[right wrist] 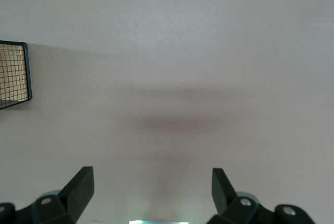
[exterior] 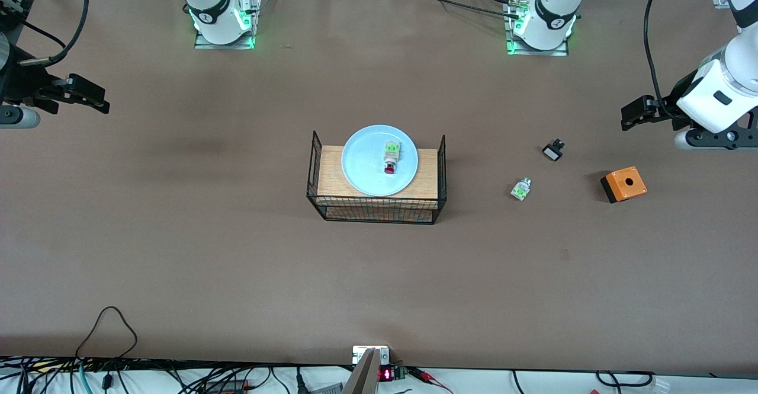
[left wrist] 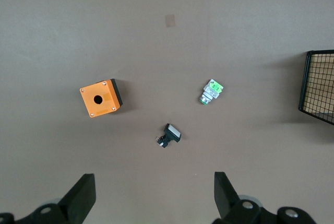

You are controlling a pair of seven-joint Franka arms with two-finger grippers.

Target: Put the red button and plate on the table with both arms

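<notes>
The pale light-blue plate (exterior: 379, 160) lies on the wooden top of the black wire rack (exterior: 376, 209) in the middle of the table (exterior: 207, 252). The red button (exterior: 391, 158) lies on the plate, green block toward the robots' bases, red cap toward the front camera. My left gripper (exterior: 629, 115) is open and empty, up over the left arm's end of the table. My right gripper (exterior: 95, 99) is open and empty, up over the right arm's end. Both arms wait. The left wrist view shows the left gripper (left wrist: 154, 195) over bare table. The right wrist view shows the right gripper (right wrist: 152, 191) over bare table.
Toward the left arm's end lie an orange box with a hole (exterior: 623, 184), a small black part (exterior: 553, 150) and a whitish-green part without red cap (exterior: 521, 189). They also show in the left wrist view: the box (left wrist: 101, 98), black part (left wrist: 169, 136), green part (left wrist: 211, 91).
</notes>
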